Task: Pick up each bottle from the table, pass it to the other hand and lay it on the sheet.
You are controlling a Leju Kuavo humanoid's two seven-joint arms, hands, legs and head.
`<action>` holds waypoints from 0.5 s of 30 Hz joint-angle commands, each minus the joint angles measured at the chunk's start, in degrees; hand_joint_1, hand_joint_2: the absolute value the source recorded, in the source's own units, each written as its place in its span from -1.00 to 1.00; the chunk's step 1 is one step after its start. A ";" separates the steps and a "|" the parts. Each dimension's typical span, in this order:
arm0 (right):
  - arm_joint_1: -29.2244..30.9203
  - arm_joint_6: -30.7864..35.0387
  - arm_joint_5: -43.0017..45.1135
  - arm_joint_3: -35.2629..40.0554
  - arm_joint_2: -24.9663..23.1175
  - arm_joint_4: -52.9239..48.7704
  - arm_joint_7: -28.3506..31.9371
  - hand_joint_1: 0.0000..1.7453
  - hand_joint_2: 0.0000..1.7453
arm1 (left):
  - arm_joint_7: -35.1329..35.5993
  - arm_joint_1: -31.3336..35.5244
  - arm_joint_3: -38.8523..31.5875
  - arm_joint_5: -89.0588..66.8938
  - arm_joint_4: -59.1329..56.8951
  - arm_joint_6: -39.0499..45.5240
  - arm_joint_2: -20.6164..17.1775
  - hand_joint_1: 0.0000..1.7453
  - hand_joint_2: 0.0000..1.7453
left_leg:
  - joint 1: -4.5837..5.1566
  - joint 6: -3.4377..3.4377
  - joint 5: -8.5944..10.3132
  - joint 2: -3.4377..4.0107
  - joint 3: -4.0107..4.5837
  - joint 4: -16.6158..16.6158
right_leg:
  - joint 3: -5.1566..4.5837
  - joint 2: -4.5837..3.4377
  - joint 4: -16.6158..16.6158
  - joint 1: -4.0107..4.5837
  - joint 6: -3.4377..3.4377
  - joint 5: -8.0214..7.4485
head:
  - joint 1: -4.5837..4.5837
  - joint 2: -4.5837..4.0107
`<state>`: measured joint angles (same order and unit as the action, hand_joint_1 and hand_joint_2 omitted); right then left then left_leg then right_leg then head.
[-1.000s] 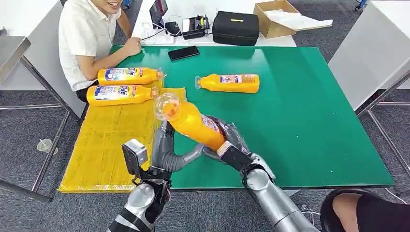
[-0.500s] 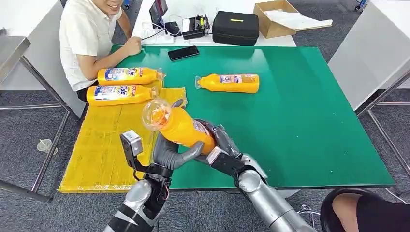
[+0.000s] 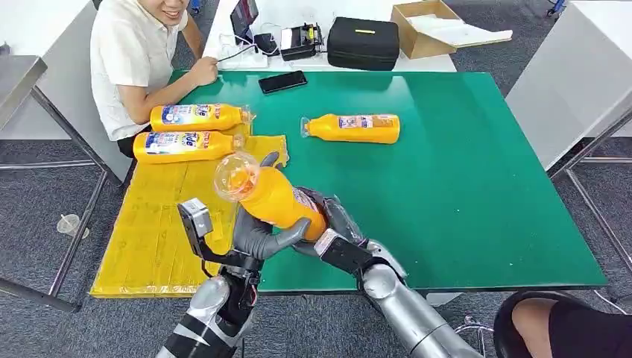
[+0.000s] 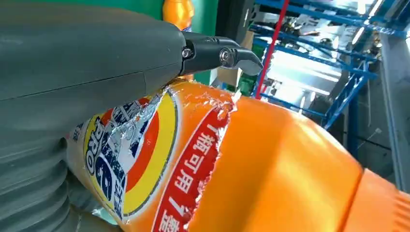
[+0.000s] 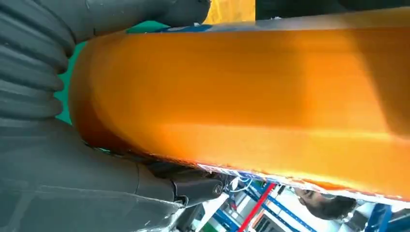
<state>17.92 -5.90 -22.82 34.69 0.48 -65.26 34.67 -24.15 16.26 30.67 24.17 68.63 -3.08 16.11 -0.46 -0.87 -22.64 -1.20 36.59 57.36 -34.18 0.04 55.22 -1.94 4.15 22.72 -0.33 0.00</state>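
A bottle (image 3: 272,198) is gripped at its base by the right hand (image 3: 335,224) and clasped by the left hand (image 3: 257,231) above the sheet's (image 3: 160,224) edge.

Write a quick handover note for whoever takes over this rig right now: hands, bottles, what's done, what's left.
Hands: right hand grips the base end of an orange plastic bottle held in the air; left hand wraps its fingers around the middle. Handover is under way.
Bottles: two labelled orange bottles lie on the yellow sheet; one more orange bottle lies on the green table.
Done: two laid.
Left: finish the pass, lay this bottle, then the last one.
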 commanded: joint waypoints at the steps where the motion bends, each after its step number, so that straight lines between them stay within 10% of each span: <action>1: 1.01 -0.31 0.73 3.39 -1.07 7.54 0.53 1.00 1.00 | -0.96 0.66 -1.30 1.38 3.03 1.53 -0.55 1.00 1.00 | -0.08 0.03 -0.15 0.14 -0.27 0.02 | 0.28 -0.05 -0.04 0.12 -0.24 0.10 | 0.02 0.00; 5: -0.17 -0.07 0.91 3.17 -1.00 7.11 0.45 1.00 1.00 | -2.34 -0.05 -1.40 0.09 3.54 4.13 -0.37 1.00 1.00 | -0.08 0.02 -0.18 0.12 -0.31 0.04 | 0.32 -0.02 -0.03 0.12 -0.25 0.14 | 0.00 0.00; 7: -0.58 0.26 1.08 2.59 -1.12 7.51 0.17 0.60 1.00 | -2.80 -0.25 -1.56 -0.17 3.88 4.99 -0.43 1.00 1.00 | -0.09 0.02 -0.17 0.06 -0.31 0.04 | 0.34 0.05 -0.03 0.13 -0.25 0.15 | 0.02 0.00; 8: -0.94 0.89 1.42 1.81 -1.54 7.69 -0.18 -0.72 1.00 | -3.09 -0.46 -1.74 -0.43 4.15 5.74 -0.44 1.00 1.00 | -0.08 0.03 -0.11 0.04 -0.23 0.00 | 0.24 0.05 -0.06 0.11 -0.21 0.10 | 0.00 0.00; 9: -1.18 1.18 1.55 1.45 -1.76 7.92 -0.54 -1.00 1.00 | -3.11 -0.68 -1.72 -0.45 4.56 5.92 -0.54 1.00 1.00 | -0.10 0.03 -0.17 0.05 -0.31 0.05 | 0.33 0.06 -0.03 0.14 -0.27 0.16 | 0.02 0.00; 15: -1.43 3.42 1.44 -0.29 -2.21 9.26 -1.27 -1.00 1.00 | -2.78 -1.61 -1.34 0.18 6.22 6.01 -1.24 1.00 1.00 | -0.05 0.02 -0.10 0.08 -0.18 -0.01 | 0.17 -0.01 -0.05 0.08 -0.19 0.07 | 0.02 0.00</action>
<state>16.45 -4.09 -21.25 35.56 -1.25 -61.77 34.18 -27.08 13.64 29.55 23.80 72.98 2.67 16.13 -0.46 -0.86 -22.64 -1.19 36.61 57.35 -34.22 0.03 55.22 -1.94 4.14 22.73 -0.31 0.00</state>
